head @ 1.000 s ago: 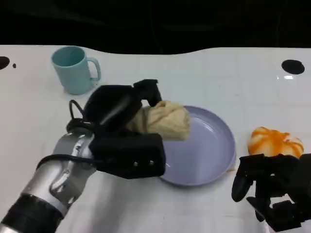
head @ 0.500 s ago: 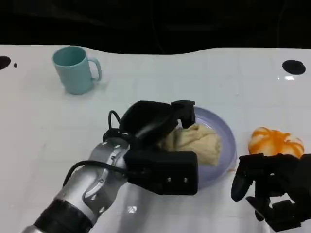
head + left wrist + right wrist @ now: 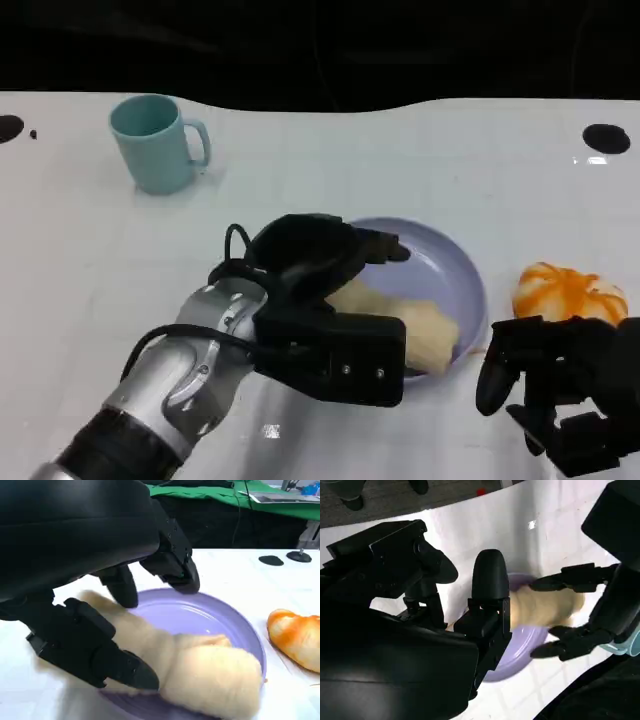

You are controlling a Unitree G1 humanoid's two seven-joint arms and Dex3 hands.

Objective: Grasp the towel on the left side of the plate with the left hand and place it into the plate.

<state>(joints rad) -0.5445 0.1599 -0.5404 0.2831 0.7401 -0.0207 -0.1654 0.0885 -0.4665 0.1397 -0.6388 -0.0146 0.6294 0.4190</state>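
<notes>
Left robot hand (image 3: 320, 270) hangs over the plate (image 3: 455, 270), fingers spread around the towel (image 3: 210, 675) and apparently not clamped on it. Towel lies bunched inside the plate. Judged soft, light, compressible; best pinched across its thick middle fold.

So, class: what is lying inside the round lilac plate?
A rolled cream towel lies inside the lilac plate, under the black left hand. Its near end and the plate's left part are covered by that hand.
</notes>
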